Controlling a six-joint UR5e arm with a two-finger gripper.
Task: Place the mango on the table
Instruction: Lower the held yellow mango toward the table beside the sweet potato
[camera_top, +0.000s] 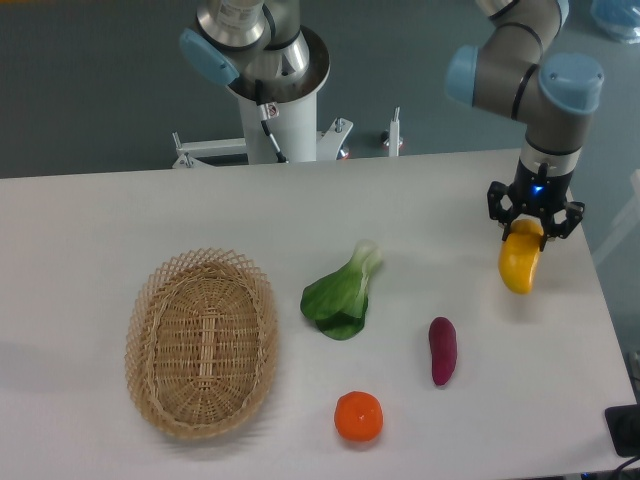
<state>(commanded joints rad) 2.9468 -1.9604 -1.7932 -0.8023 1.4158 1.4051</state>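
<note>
The mango (520, 262) is yellow with an orange upper end and hangs near the right edge of the white table (120, 220). My gripper (531, 228) is shut on the mango's orange upper end, with black fingers on both sides of it. The mango's lower yellow end points down toward the tabletop. I cannot tell whether it touches the surface.
A dark purple sweet potato (442, 350) lies left of and below the mango. A round orange citrus fruit (359, 416) sits near the front edge. A green leafy bok choy (343, 292) lies mid-table. An oval wicker basket (201, 341) stands at the left.
</note>
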